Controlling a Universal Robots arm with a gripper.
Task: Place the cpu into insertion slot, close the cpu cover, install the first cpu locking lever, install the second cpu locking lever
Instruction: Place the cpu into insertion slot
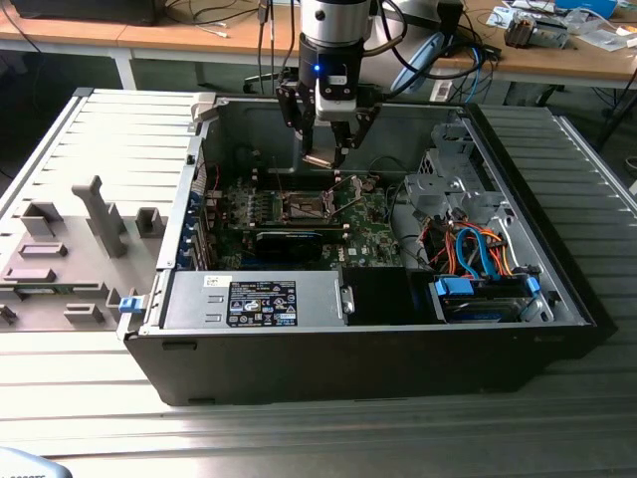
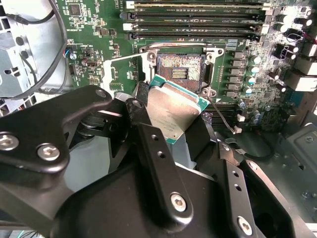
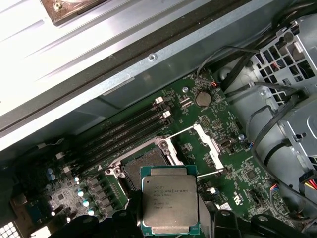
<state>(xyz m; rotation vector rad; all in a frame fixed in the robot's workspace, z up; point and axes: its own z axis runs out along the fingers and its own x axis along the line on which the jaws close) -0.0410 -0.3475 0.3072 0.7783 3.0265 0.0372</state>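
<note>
Your gripper (image 1: 323,156) is closed on the chip (image 2: 174,110). One finger (image 2: 148,148) presses against each of two opposite edges, so the gripper is open only as wide as the chip itself. The chip hangs in the air above the socket (image 2: 179,69) and does not touch it. In the second wrist view you see the chip tilted, its dull metal top facing the camera and one corner nearest the socket's rim. In the first wrist view the chip (image 3: 170,203) overlaps one edge of the socket (image 3: 147,170).

The socket is bare: its field of contacts is showing and nothing is seated in it. The cover (image 3: 208,148) is open, lifted off the socket and lying to one side of it. The long memory slots (image 2: 198,15) run just beside the socket on another side, on the same green board (image 3: 237,183).

In the exterior view your gripper is inside the open computer case (image 1: 348,349), above the socket (image 1: 304,207).
</note>
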